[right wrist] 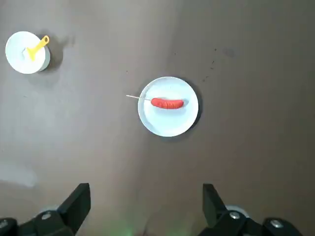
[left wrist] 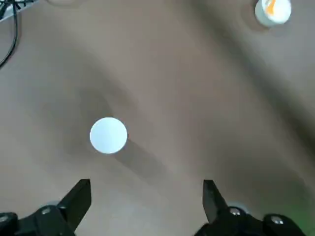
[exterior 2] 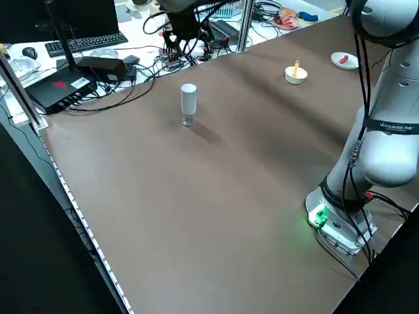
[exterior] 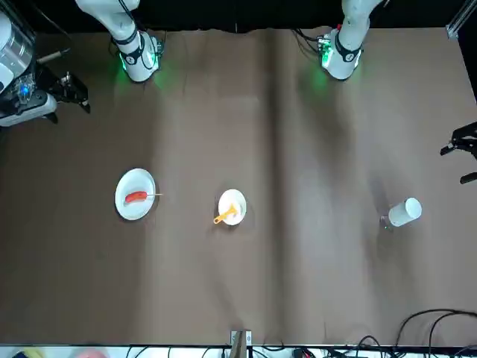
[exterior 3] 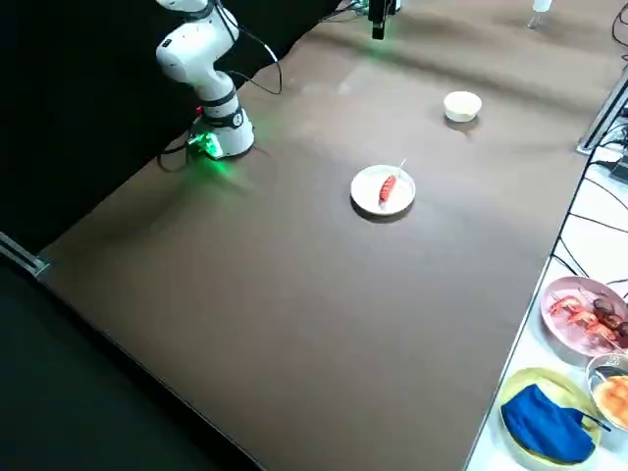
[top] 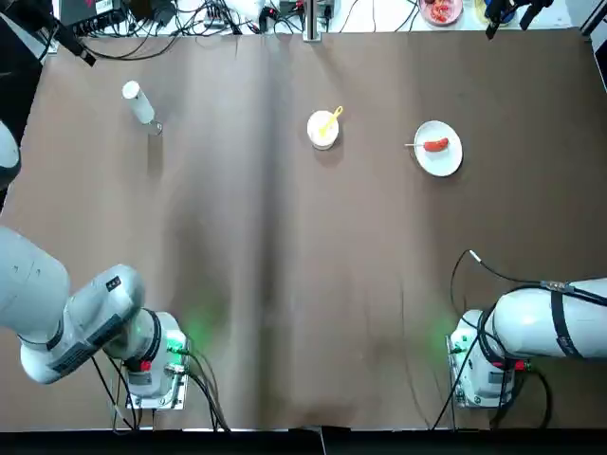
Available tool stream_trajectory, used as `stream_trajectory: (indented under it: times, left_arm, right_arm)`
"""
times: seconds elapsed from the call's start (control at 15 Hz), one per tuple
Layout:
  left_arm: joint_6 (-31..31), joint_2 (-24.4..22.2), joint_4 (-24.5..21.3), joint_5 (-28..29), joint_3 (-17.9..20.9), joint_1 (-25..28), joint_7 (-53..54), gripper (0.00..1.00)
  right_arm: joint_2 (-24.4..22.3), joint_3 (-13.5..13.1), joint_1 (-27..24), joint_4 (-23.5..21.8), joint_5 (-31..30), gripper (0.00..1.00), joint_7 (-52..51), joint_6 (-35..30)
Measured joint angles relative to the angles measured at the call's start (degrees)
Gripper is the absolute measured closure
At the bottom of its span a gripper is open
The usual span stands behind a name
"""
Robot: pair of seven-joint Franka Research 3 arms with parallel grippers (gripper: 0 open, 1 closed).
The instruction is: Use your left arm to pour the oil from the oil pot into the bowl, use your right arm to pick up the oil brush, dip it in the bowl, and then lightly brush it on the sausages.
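Observation:
The oil pot, a clear bottle with a white cap, stands upright at the table's far left. My left gripper hovers high above it, open, with the cap just ahead of its fingers. The white bowl sits at the far middle, and the yellow-orange oil brush rests in it, handle over the rim. To the right, the red sausage on its skewer lies on a white plate. My right gripper hangs open high over the table, looking down on the sausage.
The arm bases stand at the near edge. Cables and electronics run along the far edge. Beyond the table's far edge, at the right, are plates of food and a blue cloth. A keyboard lies beyond the far edge, at the left.

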Motion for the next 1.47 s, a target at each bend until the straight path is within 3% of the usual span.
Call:
stream_trajectory:
  times: [0.2, 0.47, 0.87, 1.47]
  left_arm:
    - [0.0, 1.3, 0.0, -4.8, 0.0, 2.5, 2.6, 0.00]
    - [0.3, 5.5, 2.2, -14.9, 0.2, 3.2, 27.8, 0.00]
    - [0.4, 15.1, 3.7, -23.1, 0.3, 7.2, 51.9, 0.00]
    - [0.4, 26.2, 5.5, -28.4, 0.3, 8.8, 65.8, 0.00]
  right_arm:
    - [0.0, 0.0, 0.2, 0.0, 0.0, 0.00, 0.0, 0.0]
    - [0.0, 0.1, 0.4, 0.0, 0.0, 0.00, 0.0, 0.1]
    - [0.0, 0.1, 0.4, 0.0, 0.0, 0.00, 0.0, 0.1]
    - [0.0, 0.1, 0.4, -0.1, 0.0, 0.00, 0.0, 0.1]
